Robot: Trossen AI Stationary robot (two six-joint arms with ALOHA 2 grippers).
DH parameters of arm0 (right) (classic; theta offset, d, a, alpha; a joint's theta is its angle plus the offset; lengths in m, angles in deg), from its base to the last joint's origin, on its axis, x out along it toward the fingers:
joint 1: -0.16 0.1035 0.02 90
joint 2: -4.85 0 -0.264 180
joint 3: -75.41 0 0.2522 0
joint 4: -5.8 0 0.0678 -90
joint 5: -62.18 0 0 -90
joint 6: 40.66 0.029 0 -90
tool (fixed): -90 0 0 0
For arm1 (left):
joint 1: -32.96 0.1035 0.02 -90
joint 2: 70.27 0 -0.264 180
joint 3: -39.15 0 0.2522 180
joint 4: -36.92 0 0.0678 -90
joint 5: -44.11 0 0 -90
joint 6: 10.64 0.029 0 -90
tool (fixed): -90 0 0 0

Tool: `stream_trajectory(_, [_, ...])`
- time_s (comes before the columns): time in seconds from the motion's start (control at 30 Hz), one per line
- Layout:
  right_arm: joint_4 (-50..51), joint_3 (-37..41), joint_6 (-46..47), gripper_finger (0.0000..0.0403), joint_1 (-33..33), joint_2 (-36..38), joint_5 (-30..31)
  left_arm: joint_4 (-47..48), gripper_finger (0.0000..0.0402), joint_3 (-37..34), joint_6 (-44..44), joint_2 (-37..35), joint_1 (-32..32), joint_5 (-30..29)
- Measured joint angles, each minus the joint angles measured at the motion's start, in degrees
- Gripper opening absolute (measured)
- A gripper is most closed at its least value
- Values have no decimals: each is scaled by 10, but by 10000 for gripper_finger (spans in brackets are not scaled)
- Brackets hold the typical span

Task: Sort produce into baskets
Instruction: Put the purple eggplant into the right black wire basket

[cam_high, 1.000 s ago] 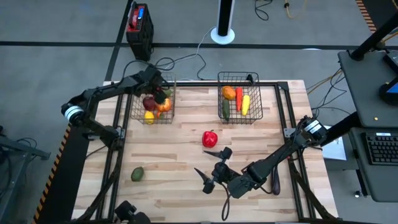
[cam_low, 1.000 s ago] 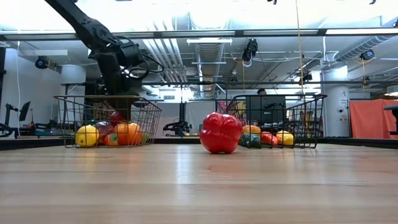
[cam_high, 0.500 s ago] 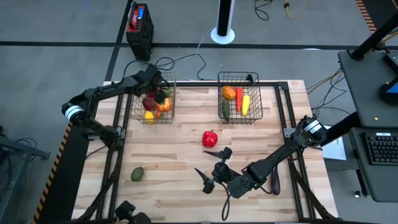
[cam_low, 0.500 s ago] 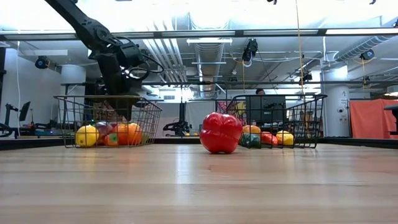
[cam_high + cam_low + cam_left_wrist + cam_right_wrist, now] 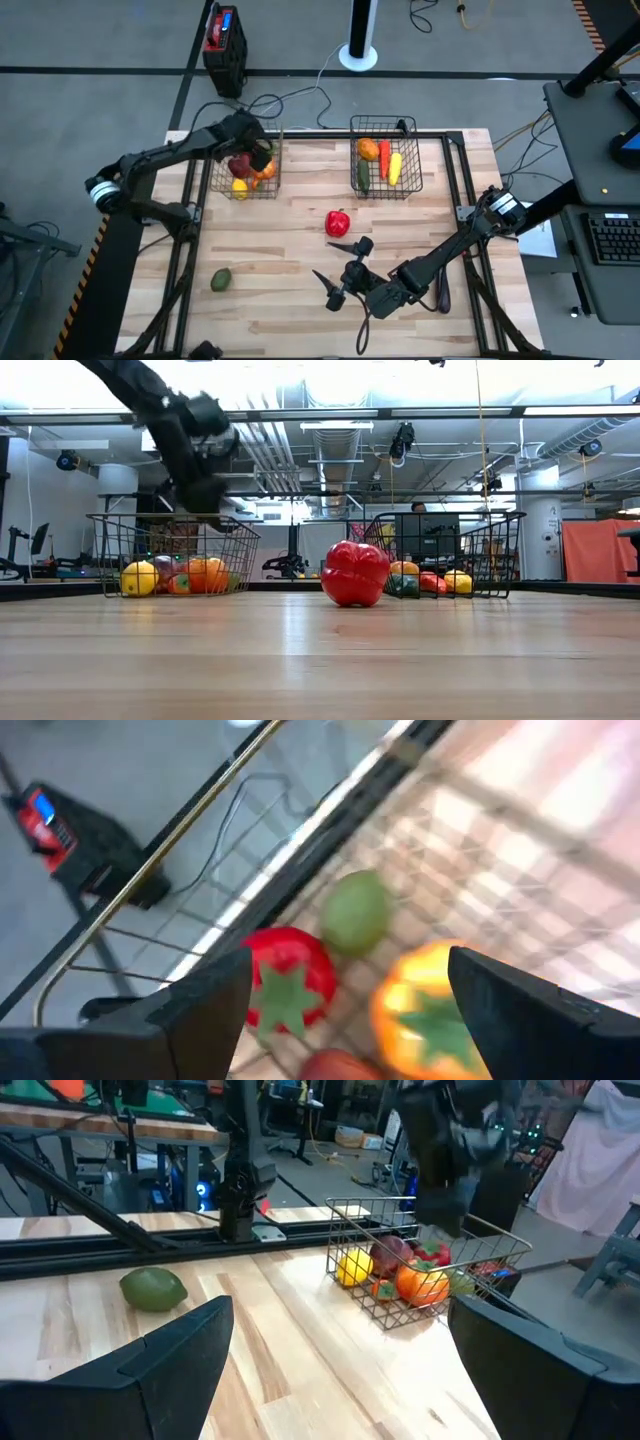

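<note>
Produce still loose on the surface: the red pepper (image 5: 338, 222), the green fruit (image 5: 221, 279) and the eggplant by the right arm. From the high view, you see the pepper at 11 o'clock from the right gripper (image 5: 341, 268), near it; that gripper is spread wide, empty. The left gripper (image 5: 258, 152) hangs over the left basket (image 5: 215, 172), fingers apart, holding nothing. Only the low view shows it clear above the basket rim. The left wrist view shows the basket's contents below.
</note>
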Motion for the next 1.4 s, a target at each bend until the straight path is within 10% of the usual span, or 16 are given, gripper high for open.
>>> stream_trajectory(0.3, [68, 0, 84, 361, 0, 0, 0, 25, 315, -49, -125, -159, -245, -3])
stream_trajectory(0.5, [112, 0, 195, 361, 0, 8, -8, -25, 315, -120, -258, -246, -495, -112])
stream_trajectory(0.77, [223, 0, 401, 361, -36, 34, -272, -116, 315, -148, -273, -261, -771, -305])
stream_trajectory(1.1, [330, -3, 594, 359, -37, 32, -516, -112, 315, -120, -277, -240, -846, -380])
stream_trajectory(1.4, [889, -149, 794, 329, -10, 32, -570, -111, 315, -120, -283, -209, -846, -380])
